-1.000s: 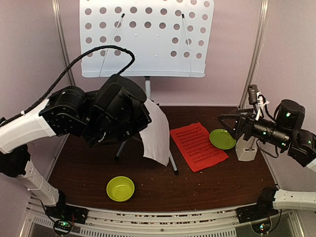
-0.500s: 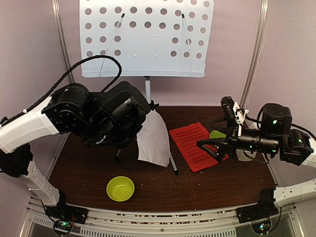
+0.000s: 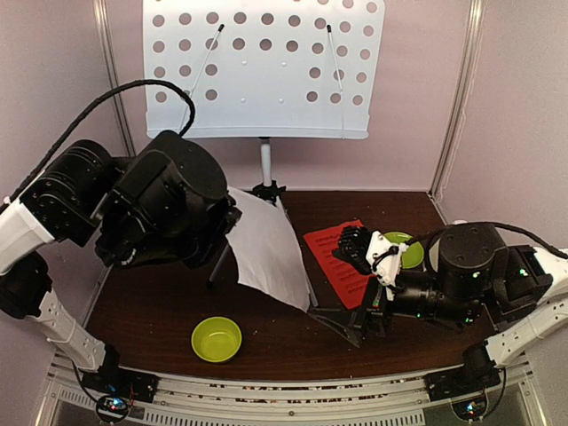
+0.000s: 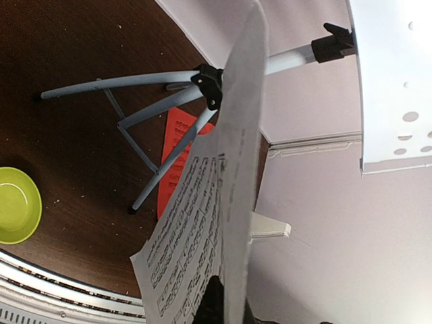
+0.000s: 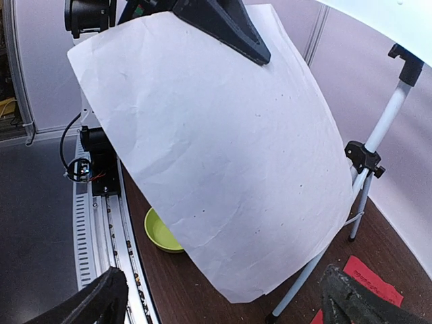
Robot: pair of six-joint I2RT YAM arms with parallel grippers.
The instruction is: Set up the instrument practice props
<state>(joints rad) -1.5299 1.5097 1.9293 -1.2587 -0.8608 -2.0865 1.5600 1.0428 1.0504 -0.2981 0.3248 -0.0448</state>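
light: bright, even | shadows: soft | music stand (image 3: 257, 106): slightly washed-out | wrist close-ups: blurred

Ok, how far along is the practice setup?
Done: the music stand is standing, nothing on it. In hand: the left end effector holds the white page off the table, the open right end effector beside it. Remaining: the red page lies on the table.

Dark brown counter (image 3: 151, 311), speckled with crumbs. Near the front left, a lime bowl (image 3: 216, 338). Right of centre, a red page (image 3: 325, 249) lying flat, a green plate (image 3: 413, 256) just beside it, partly hidden. Further back, the stand (image 3: 264, 164) on tripod legs.
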